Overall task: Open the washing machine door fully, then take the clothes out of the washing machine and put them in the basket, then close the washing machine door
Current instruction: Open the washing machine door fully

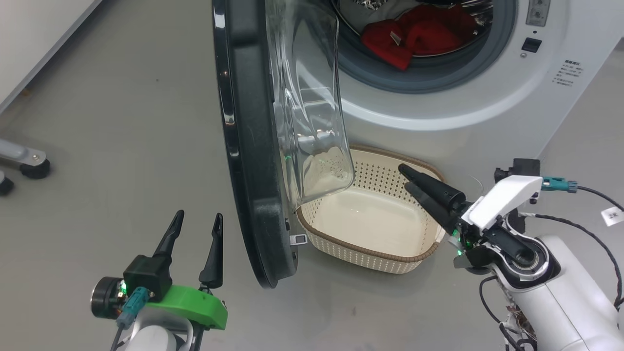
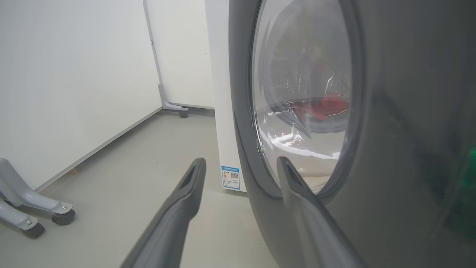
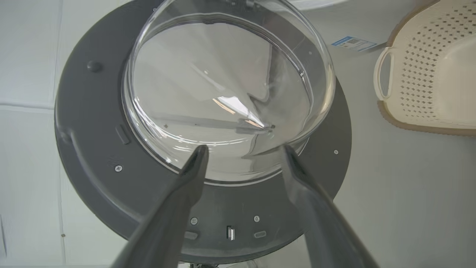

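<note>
Red clothes (image 1: 419, 36) inside washing machine (image 1: 487, 107), cream basket (image 1: 370, 253) beside open washing machine door (image 1: 253, 146), left gripper (image 1: 197, 226) and right gripper (image 1: 403, 176) both spread

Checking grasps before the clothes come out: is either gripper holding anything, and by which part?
Nothing is held: the left gripper and the right gripper are both open, with nothing between their fingers.

The left pincer (image 2: 241, 163) hangs w/ its two dark fingers (image 2: 186, 197) spread wide, nothing between them, close by the washing machine door (image 2: 409, 111). The finger nearer the door overlaps its dark rim; contact can't be told. Thru the glass, red clothes (image 2: 329, 106) lie in the drum. Behind: the white side of the washing machine (image 2: 219, 74) w/ a blue sticker (image 2: 230, 178), grey floor (image 2: 130, 167), white wall (image 2: 74, 74), wheeled grey legs (image 2: 33, 214) at lower left.
</note>
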Motion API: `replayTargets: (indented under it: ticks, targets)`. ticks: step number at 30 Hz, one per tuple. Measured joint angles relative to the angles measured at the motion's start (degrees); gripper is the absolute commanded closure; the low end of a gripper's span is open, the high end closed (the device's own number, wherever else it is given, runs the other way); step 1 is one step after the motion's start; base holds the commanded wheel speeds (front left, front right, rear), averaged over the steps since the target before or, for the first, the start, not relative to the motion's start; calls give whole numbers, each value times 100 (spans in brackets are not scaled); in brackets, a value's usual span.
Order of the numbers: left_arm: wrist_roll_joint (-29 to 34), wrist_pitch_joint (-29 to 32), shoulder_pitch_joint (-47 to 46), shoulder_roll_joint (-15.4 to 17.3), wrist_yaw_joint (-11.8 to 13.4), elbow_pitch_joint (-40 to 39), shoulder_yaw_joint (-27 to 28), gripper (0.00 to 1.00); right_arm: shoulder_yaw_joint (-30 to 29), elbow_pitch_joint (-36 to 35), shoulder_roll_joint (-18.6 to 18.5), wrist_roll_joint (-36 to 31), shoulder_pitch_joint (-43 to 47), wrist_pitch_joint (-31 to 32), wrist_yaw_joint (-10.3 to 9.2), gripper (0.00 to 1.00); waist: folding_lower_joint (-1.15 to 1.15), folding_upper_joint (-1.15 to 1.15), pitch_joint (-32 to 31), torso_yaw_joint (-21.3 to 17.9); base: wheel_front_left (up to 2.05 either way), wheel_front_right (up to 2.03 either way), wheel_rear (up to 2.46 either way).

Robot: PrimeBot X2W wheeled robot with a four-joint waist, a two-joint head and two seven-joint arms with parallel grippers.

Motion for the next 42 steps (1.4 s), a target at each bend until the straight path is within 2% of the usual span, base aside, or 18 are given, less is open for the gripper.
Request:
replayTargets:
  ticks: [7, 9, 19, 21, 29, 34, 42]
  targets:
    - [47, 0, 12, 0, -1, 19, 1, 0, -64, -455, -298, -994, 296, -823, 0, 0, 0, 0, -74, -113, 0, 0, 0]
    - [48, 0, 31, 1, -7, 35, 4, 0, -36, -542, -428, -1472, 515, -1201, 0, 0, 0, 0, -107, -132, 0, 0, 0]
    - [174, 0, 45, 2, -14, 111, 79, 0, -171, -390, -771, -2959, 979, -2742, -7, 0, 0, 0, -207, -167, 0, 0, 0]
    - [199, 0, 63, 10, -14, 120, 114, 0, -191, -334, -871, -3366, 1035, -3070, -131, 0, 0, 0, -248, -180, 0, 0, 0]
    - [211, 0, 122, 22, -18, 136, 163, 0, -75, -311, -1268, -4809, 1155, -4075, -858, 0, 0, 0, -316, -231, 0, 0, 0]
    - [226, 0, 129, 22, -57, 152, 200, 0, 0, -311, -1455, -5531, 1256, -4170, -1332, 0, 0, 0, -335, -254, 0, 0, 0]
    - [249, 0, 152, 22, -58, 166, 264, 0, -24, -338, -1424, -6183, 1553, -4154, -1377, 0, 0, 0, -370, -306, 0, 0, 0]
